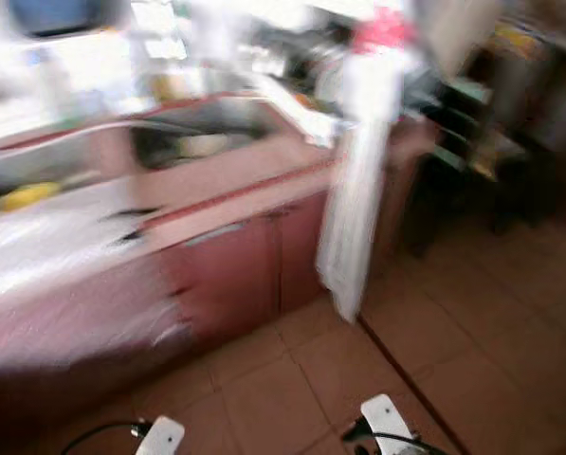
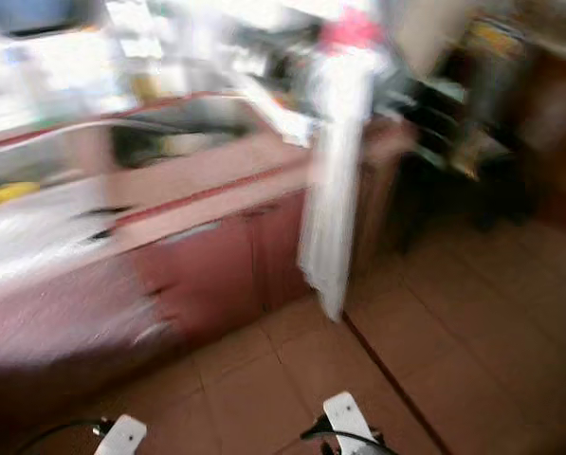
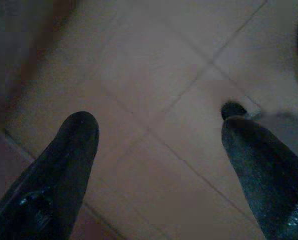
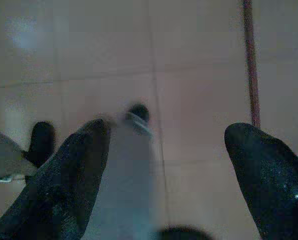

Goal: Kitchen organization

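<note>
Reddish-brown worktop (image 1: 235, 204) with its steel sink (image 1: 64, 161) lies far left, both pincers (image 3: 153, 150) (image 4: 163, 165) splayed and empty over the tiled floor (image 1: 453, 360); blur risks clipping the hanging white cloth (image 1: 354, 190).

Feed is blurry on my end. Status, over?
Left gripper and right gripper open, empty, hanging over floor tiles. Red counter with sink ahead. White cloth hangs off its corner.

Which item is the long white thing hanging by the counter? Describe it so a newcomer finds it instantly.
Find the reddish cabinets under the sink. At their right end a long white cloth hangs from counter height toward the tiled floor. It is pale, with a red patch at its top; blur hides detail.
</note>
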### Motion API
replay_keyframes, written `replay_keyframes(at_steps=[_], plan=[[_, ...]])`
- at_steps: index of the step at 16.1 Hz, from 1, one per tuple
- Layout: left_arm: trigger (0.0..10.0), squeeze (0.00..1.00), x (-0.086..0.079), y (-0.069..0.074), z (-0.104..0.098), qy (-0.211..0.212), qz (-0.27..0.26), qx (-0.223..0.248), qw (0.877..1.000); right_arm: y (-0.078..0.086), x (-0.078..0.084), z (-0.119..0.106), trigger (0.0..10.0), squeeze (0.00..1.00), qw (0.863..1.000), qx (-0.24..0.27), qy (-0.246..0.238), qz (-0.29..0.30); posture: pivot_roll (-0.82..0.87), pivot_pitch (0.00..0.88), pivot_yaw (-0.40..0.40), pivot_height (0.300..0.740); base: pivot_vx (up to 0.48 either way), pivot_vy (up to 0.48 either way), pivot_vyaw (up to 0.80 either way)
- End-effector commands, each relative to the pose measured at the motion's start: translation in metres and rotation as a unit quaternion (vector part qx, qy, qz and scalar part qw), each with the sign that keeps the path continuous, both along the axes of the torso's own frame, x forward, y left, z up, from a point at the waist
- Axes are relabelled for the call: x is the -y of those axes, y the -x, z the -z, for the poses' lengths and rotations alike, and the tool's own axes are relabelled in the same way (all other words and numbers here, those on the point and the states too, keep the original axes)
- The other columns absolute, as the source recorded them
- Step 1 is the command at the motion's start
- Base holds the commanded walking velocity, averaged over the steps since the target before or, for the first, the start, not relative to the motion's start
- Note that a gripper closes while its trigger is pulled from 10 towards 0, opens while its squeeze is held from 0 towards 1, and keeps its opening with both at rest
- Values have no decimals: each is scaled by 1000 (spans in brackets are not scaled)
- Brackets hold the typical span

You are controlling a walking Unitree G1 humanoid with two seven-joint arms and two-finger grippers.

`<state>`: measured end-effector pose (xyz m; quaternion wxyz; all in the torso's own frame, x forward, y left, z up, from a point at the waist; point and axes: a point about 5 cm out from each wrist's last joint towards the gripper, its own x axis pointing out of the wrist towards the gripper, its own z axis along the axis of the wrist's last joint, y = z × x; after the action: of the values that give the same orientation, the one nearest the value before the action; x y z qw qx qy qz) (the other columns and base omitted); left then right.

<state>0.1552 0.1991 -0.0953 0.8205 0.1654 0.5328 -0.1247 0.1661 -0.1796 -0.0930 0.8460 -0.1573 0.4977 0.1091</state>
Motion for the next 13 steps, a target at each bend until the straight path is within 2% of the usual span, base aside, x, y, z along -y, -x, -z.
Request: replay_keyframes(at_steps=[1,6,10,13], plan=[[10000,0,2,-3,-1,4,6,11,1000,-1,-1,0,10000,0,1000,-3,6,-7,-88,11,89,740,285,0,-712],[10000,0,1,-5,-2,1,9,12,1000,-1,-4,0,10000,0,1000,-2,2,-7,-83,8,95,740,275,0,-671],[10000,0,7,-8,-2,3,9,15,1000,0,-3,1,10000,0,1000,-3,1,-8,-82,8,95,740,0,0,0],[10000,0,19,-9,-1,8,-2,17,1000,2,0,1,10000,0,1000,-7,6,-15,-84,6,79,740,0,0,0]])
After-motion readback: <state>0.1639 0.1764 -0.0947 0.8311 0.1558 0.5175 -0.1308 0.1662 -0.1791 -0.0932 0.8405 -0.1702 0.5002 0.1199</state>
